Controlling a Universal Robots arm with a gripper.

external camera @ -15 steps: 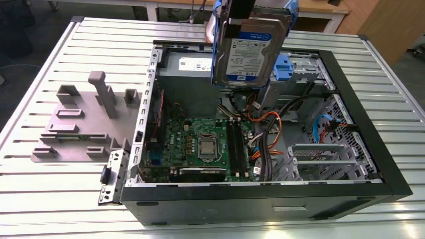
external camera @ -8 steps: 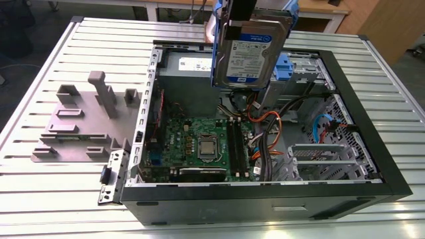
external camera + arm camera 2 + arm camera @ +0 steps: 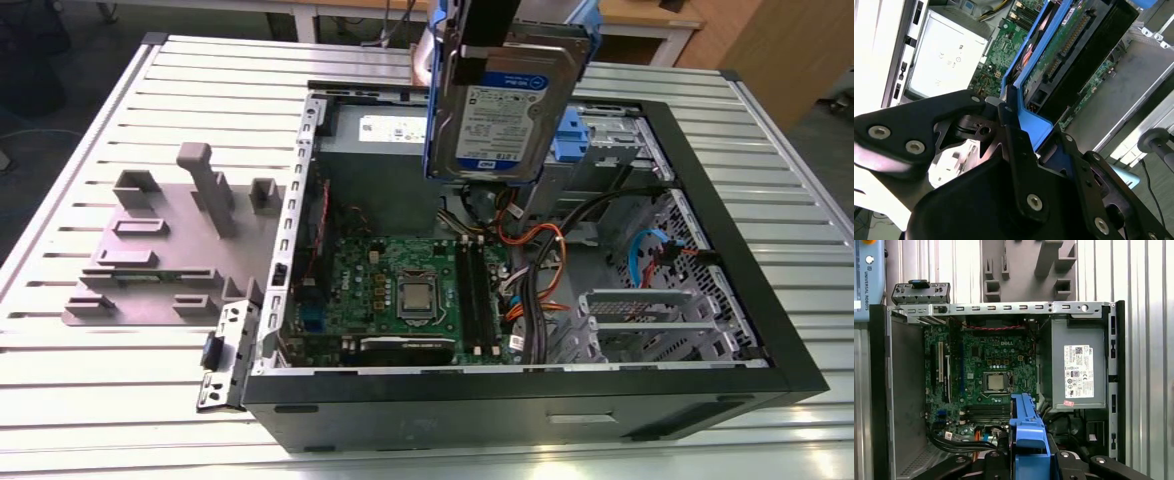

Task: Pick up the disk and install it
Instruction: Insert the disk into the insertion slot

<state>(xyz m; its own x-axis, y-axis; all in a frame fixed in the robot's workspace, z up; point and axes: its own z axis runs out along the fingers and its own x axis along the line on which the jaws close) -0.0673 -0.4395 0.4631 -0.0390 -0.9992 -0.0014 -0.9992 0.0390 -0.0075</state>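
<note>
We see the gripper [image 3: 481,50] clamped on the disk [image 3: 510,115], which hangs upright at the exterior view's top centre, above the open computer case [image 3: 467,400]. Inside the case lie the motherboard [image 3: 400,290], a grey power supply [image 3: 380,130] and cables [image 3: 534,255].

Open computer case [image 3: 534,402] with motherboard [image 3: 400,290] sits on a slatted table [image 3: 120,400].

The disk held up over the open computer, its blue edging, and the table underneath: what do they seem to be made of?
The disk: looks like bare silver metal with a dull sheen, carrying a white-and-blue label, paper or film. Its blue frame: probably moulded plastic, going by the uniform colour, rounded edges and matte surface. The table: likely aluminium, with pale grey ribbed slats that reflect light evenly.
</note>
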